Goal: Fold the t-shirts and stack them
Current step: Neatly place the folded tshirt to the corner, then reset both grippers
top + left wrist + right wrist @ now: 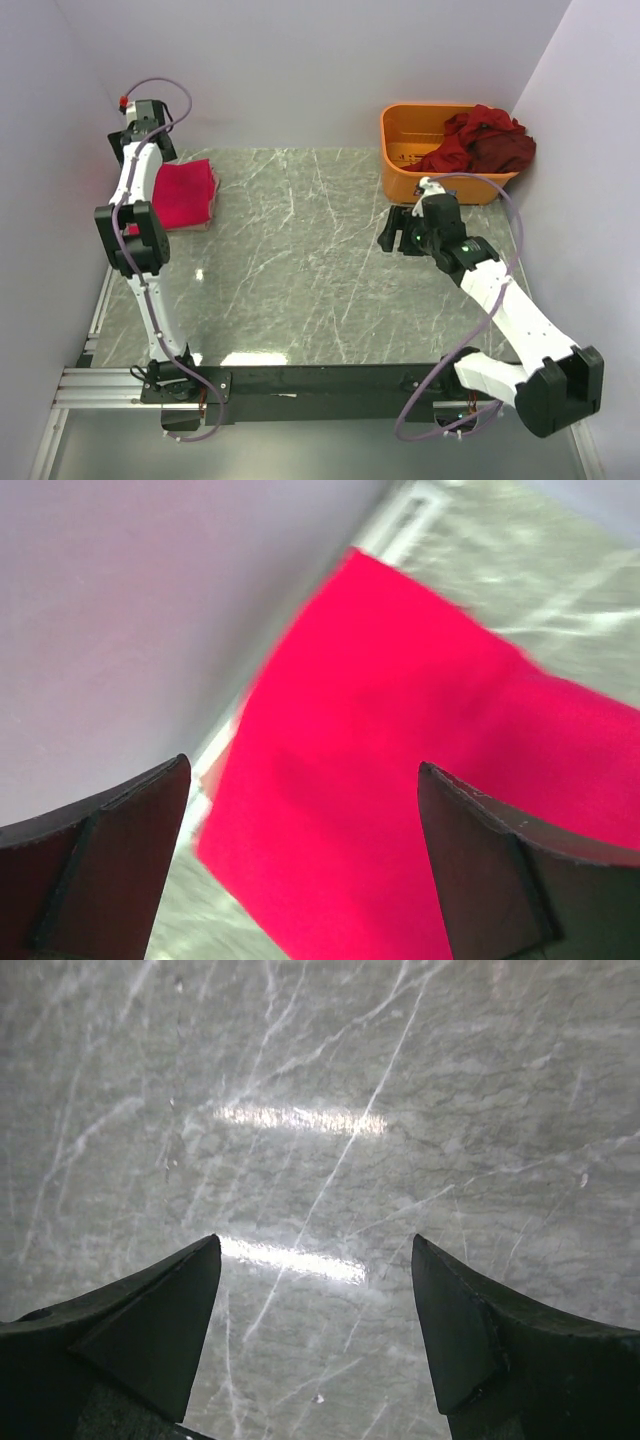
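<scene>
Lift left gripper (305,770), jaws spread, clear of folded red t-shirt (185,193) by table's (300,250) far left edge; send right gripper (315,1245), likewise spread, to pinch one of maroon t-shirts (485,140) in orange bin (400,150), far right corner.

We found the middle of the worktop (300,260) bare and open to either hand. At its far-left edge the folded bright red t-shirt (185,193) lay close against the left wall (50,150), leaving little room on that side. The left hand (300,770) hung over it, fingers spread and nothing between them. At the far right the orange bin (398,175), heaped with dark maroon t-shirts (485,140), stood by the right wall (590,100). The right hand (315,1245), fingers apart, hovered over bare worktop just before the bin.
</scene>
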Motion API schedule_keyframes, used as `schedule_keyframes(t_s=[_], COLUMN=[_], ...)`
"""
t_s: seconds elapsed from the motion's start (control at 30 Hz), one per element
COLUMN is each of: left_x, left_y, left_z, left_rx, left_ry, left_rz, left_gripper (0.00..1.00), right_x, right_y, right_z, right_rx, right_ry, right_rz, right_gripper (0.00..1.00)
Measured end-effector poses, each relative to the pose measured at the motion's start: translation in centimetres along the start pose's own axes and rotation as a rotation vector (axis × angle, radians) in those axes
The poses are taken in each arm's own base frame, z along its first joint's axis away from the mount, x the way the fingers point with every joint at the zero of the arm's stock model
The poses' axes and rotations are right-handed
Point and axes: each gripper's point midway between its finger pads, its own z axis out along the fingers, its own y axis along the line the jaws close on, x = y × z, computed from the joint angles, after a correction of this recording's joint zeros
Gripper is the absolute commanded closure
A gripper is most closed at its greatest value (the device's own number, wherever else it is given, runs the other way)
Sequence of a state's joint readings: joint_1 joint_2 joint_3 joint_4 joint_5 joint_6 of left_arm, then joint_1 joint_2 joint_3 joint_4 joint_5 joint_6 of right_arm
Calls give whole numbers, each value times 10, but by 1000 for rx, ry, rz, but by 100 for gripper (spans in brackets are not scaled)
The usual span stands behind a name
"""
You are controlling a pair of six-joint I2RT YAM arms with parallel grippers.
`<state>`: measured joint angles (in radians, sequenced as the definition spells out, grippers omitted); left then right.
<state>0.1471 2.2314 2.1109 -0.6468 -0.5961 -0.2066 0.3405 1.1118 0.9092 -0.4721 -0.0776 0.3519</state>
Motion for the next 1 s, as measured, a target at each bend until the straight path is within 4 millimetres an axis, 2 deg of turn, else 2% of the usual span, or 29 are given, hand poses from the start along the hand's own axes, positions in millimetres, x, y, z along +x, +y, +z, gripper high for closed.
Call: schedule_keyframes(t_s=[0.07, 0.17, 0.23, 0.3, 0.37, 0.4, 0.43, 0.47, 0.53, 0.6, 0.67, 0.73, 0.77, 0.87, 1.0], left_x=[-7, -20, -24, -19, -2, 14, 36, 56, 111, 178, 228, 256, 258, 248, 228], left_y=[-5, -10, -9, -8, -29, -39, -52, -62, -84, -100, -103, -99, -98, -99, -94], left_z=[-17, -73, -138, -211, -276, -302, -327, -339, -339, -319, -304, -302, -305, -319, -325], left_rx=[55, 178, 296, 438, 610, 688, 782, 843, 891, 853, 788, 748, 747, 789, 798], left_ry=[-1, -38, -90, -162, -203, -194, -176, -151, -41, 106, 214, 270, 273, 242, 186], left_rz=[-57, -176, -268, -359, -405, -413, -420, -420, -378, -299, -231, -188, -187, -223, -283], left_gripper=[1, 1, 1, 1, 1, 1, 1, 1, 1, 1, 1, 1, 1, 1, 1], right_x=[-6, -14, -12, -7, 2, 6, 10, 15, 26, 36, 49, 59, 64, 69, 63], right_y=[0, -1, -6, -11, -18, -21, -24, -27, -33, -38, -42, -46, -47, -49, -52], right_z=[-7, -21, -27, -31, -33, -34, -34, -34, -35, -34, -31, -27, -26, -23, -24], right_rx=[4, 10, 23, 36, 52, 59, 62, 68, 76, 77, 74, 70, 68, 66, 81], right_ry=[-36, -109, -146, -168, -182, -188, -196, -197, -208, -216, -221, -224, -224, -228, -257], right_rz=[14, 50, 78, 104, 128, 137, 147, 156, 177, 200, 227, 252, 263, 279, 289], right_gripper=[16, 16, 16, 16, 16, 16, 16, 16, 16, 15, 15, 14, 14, 14, 14])
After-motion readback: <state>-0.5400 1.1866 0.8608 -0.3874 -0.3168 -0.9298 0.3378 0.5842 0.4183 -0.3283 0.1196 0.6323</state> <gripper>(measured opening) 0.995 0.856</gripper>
